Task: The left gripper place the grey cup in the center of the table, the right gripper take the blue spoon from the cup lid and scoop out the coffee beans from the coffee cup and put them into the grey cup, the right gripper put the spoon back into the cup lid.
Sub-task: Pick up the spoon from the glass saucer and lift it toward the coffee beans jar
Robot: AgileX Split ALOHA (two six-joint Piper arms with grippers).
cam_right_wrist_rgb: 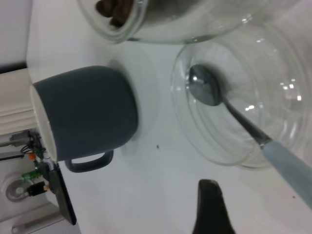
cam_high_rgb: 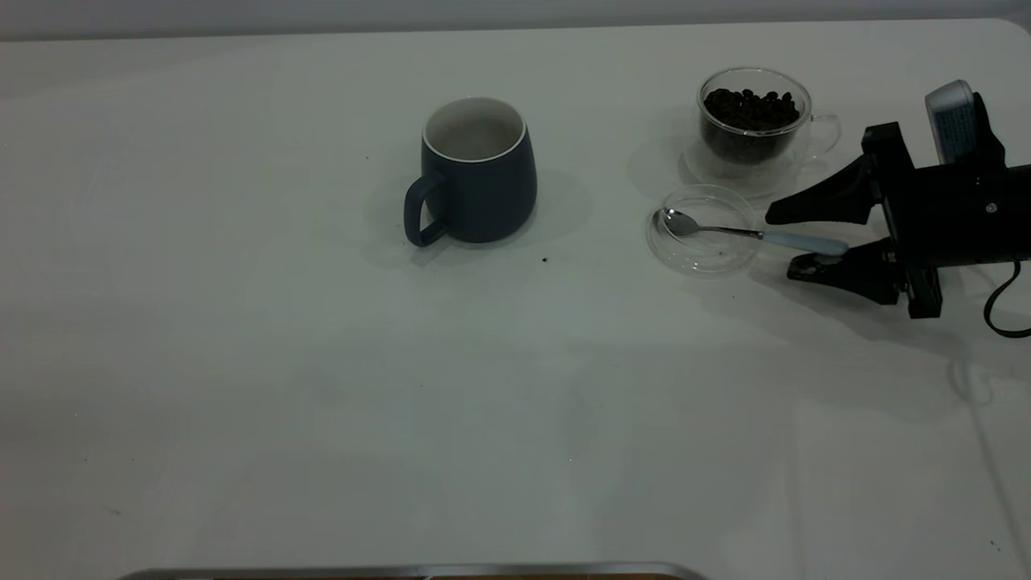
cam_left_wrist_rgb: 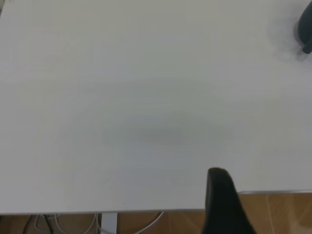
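Note:
The grey cup (cam_high_rgb: 483,181) stands upright and empty near the table's middle, handle toward the front left; it also shows in the right wrist view (cam_right_wrist_rgb: 87,112). The blue-handled spoon (cam_high_rgb: 725,231) lies in the clear cup lid (cam_high_rgb: 717,256), handle pointing right. The glass coffee cup (cam_high_rgb: 753,121) full of beans stands just behind the lid. My right gripper (cam_high_rgb: 781,246) is open, low over the table, its fingers either side of the spoon handle's end without gripping it. In the right wrist view the spoon (cam_right_wrist_rgb: 204,87) rests in the lid (cam_right_wrist_rgb: 214,141). Only one finger (cam_left_wrist_rgb: 219,195) of my left gripper shows.
A dark crumb (cam_high_rgb: 545,259) lies in front of the grey cup. The table's front edge (cam_high_rgb: 403,570) runs along the bottom. A black cable (cam_high_rgb: 999,310) hangs by the right arm. The left wrist view shows bare tabletop and the cup's edge (cam_left_wrist_rgb: 306,29).

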